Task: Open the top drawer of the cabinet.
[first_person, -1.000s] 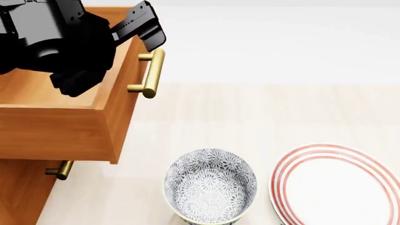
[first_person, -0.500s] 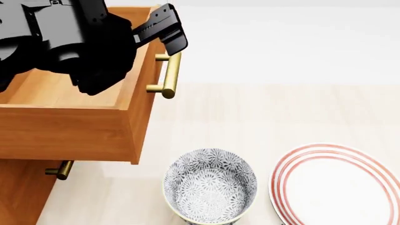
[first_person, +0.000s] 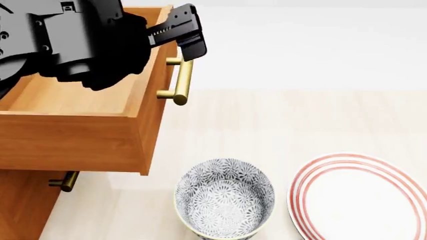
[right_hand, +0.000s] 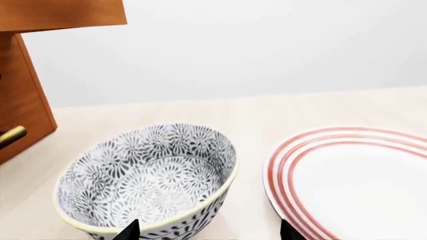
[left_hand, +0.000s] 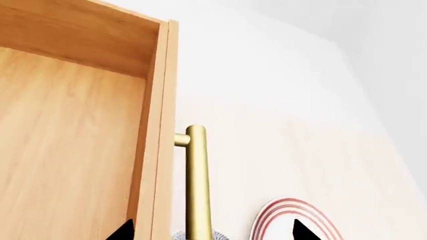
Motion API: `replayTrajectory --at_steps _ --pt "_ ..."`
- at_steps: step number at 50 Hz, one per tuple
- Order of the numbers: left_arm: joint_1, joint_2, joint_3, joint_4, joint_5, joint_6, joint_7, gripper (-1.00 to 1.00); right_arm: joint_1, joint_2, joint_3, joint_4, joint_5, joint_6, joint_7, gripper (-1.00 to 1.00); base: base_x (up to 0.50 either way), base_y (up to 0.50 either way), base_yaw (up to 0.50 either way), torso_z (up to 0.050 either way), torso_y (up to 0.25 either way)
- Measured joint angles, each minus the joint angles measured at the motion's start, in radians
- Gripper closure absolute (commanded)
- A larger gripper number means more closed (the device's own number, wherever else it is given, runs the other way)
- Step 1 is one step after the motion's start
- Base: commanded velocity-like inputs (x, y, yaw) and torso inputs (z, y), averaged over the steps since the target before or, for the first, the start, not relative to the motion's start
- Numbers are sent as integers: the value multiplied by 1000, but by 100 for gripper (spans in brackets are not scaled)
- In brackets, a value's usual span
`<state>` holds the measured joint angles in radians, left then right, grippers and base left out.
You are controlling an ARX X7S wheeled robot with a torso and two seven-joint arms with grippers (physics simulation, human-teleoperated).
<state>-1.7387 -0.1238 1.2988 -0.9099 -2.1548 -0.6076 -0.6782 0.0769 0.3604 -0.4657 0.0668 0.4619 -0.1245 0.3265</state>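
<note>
The top drawer [first_person: 80, 125] stands pulled out — left pincer [first_person: 183, 32] spread apart above its brass handle [first_person: 181, 80].

Pale wooden tabletop [first_person: 280, 120], light-grained, running back to a white wall. Standing on it at the left: orange-brown cabinet [first_person: 20, 205]. Near the front edge: patterned bowl [first_person: 224, 202], blue-grey floral, upright. Just beside the bowl, to the right, not touching: white plate [first_person: 360, 200] with red rim rings, lying flat, partly cut off by the frame.
</note>
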Motion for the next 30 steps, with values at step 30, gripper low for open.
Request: replayTrajectory --at_steps 30 --pt "8 -247 23 745 306 271 -198 -100 2 0 -9 7 5 3 1 -100 0 0 0 0 0"
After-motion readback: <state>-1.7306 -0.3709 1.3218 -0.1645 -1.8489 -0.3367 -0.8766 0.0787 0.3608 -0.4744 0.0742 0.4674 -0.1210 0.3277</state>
